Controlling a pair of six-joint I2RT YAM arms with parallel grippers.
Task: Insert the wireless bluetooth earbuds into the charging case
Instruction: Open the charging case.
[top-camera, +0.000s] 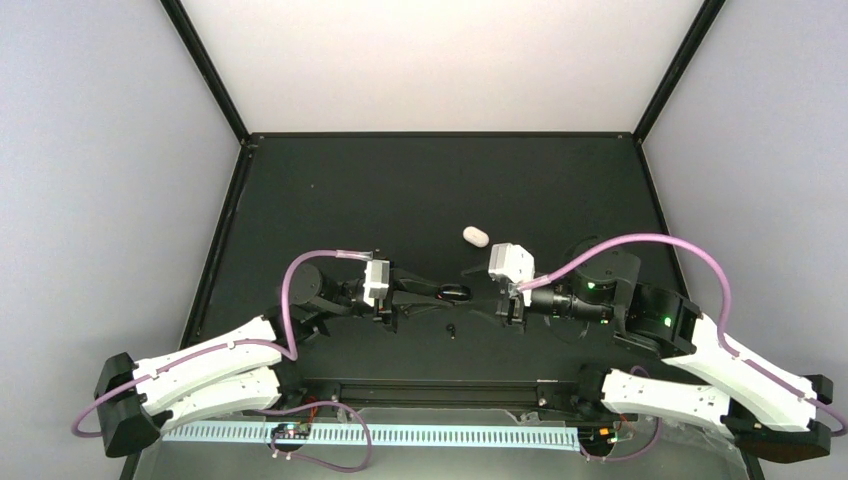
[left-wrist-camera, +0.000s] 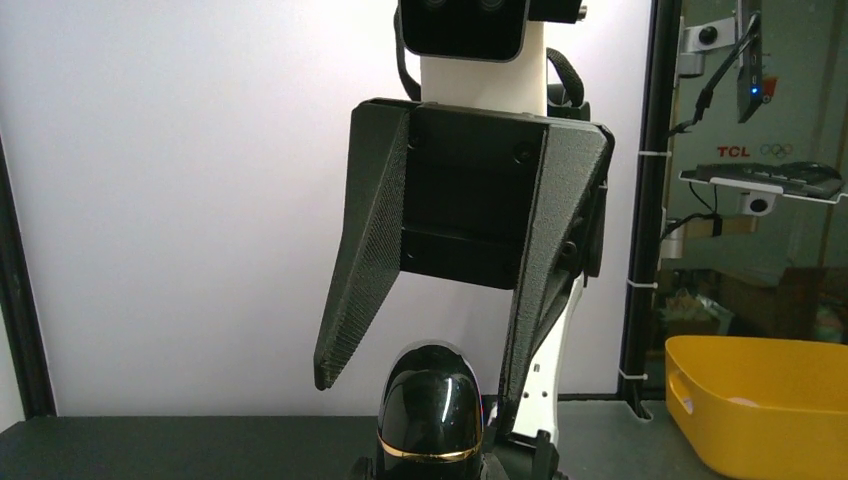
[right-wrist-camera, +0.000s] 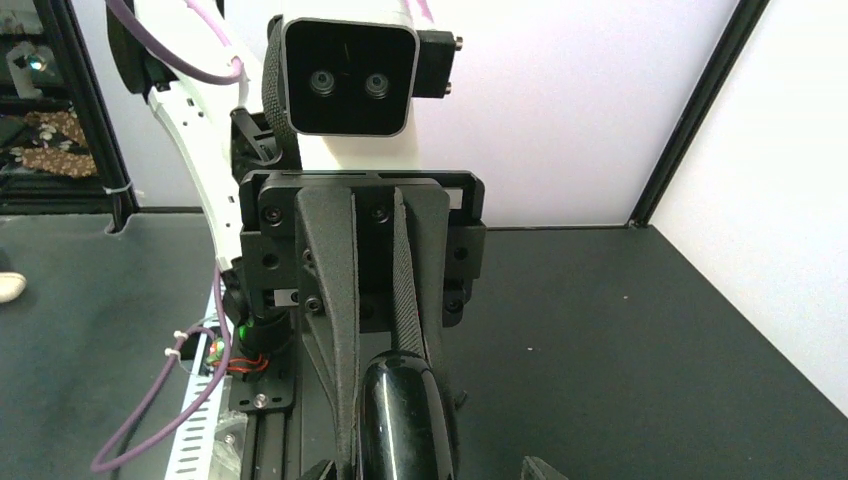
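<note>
The charging case (top-camera: 476, 236) is a small white oval lying shut on the black mat, beyond both grippers. A tiny black bit (top-camera: 451, 329), apparently one earbud, lies on the mat just in front of the grippers. The other earbud is not visible. My left gripper (top-camera: 440, 293) is shut on a glossy black puck with a gold band (left-wrist-camera: 430, 415), also visible in the right wrist view (right-wrist-camera: 405, 425). My right gripper (top-camera: 478, 296) faces it, open, its fingers (left-wrist-camera: 350, 300) straddling the puck's far end.
The black mat (top-camera: 400, 190) is walled by white panels at the back and sides. The arm bases and a cable rail (top-camera: 400, 435) line the near edge. A yellow bin (left-wrist-camera: 770, 400) stands outside the cell.
</note>
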